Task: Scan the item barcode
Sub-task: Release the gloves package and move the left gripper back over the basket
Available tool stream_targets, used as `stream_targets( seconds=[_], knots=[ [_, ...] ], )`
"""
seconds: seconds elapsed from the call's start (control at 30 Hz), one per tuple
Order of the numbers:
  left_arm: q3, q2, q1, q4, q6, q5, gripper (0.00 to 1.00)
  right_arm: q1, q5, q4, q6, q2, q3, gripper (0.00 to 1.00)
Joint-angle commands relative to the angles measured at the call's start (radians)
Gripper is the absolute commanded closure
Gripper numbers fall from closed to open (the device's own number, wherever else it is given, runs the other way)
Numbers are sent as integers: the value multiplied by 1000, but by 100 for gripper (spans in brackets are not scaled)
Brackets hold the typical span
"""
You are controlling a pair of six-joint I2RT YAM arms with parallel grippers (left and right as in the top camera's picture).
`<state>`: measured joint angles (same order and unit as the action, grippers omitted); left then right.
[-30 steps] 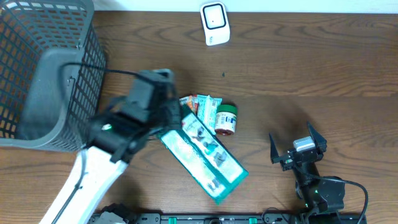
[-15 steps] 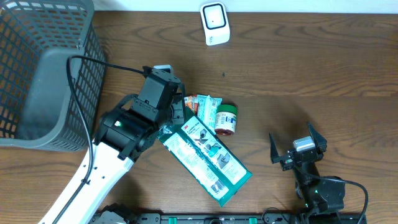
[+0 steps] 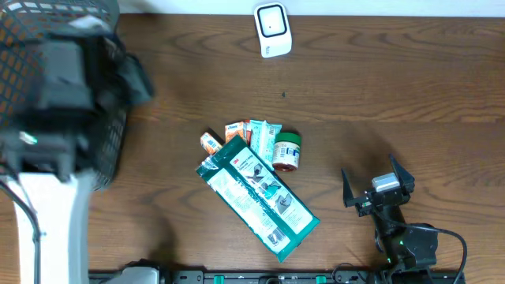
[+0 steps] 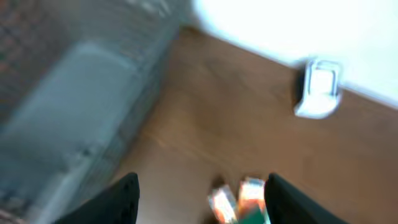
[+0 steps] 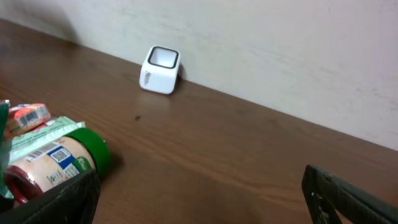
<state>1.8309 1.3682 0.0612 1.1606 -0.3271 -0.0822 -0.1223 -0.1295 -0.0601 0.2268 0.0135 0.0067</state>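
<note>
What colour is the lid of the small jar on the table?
The round lid of the small jar is green, clearest in the right wrist view.

The packet [image 3: 258, 195] is green and white, the jar lid [image 3: 289, 141] green, the scanner [image 3: 272, 30] white

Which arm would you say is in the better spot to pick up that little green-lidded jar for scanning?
Probably the right. The right fingers, open, are close to the jar, which shows in that arm's wrist camera. The left fingers are up by the basket, farther from the pile.
</note>
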Motion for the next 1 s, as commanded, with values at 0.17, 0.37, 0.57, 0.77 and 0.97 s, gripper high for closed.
stream_targets(
  seconds=[0.17, 0.37, 0.57, 0.77, 0.97],
  knots=[
    [640, 509, -334, 206, 64, 94, 34, -16, 6, -4, -13, -3, -1, 1],
    [641, 660, -408, 179, 61, 109, 29, -16, 6, -4, -13, -3, -1, 1],
    [639, 731, -464, 181, 61, 109, 25, -16, 6, -4, -13, -3, -1, 1],
    [638, 713, -525, 196, 61, 223, 24, -16, 6, -4, -13, -3, -1, 1],
    [638, 693, -579, 261, 60, 255, 18, -16, 6, -4, -13, -3, -1, 1]
  ],
)
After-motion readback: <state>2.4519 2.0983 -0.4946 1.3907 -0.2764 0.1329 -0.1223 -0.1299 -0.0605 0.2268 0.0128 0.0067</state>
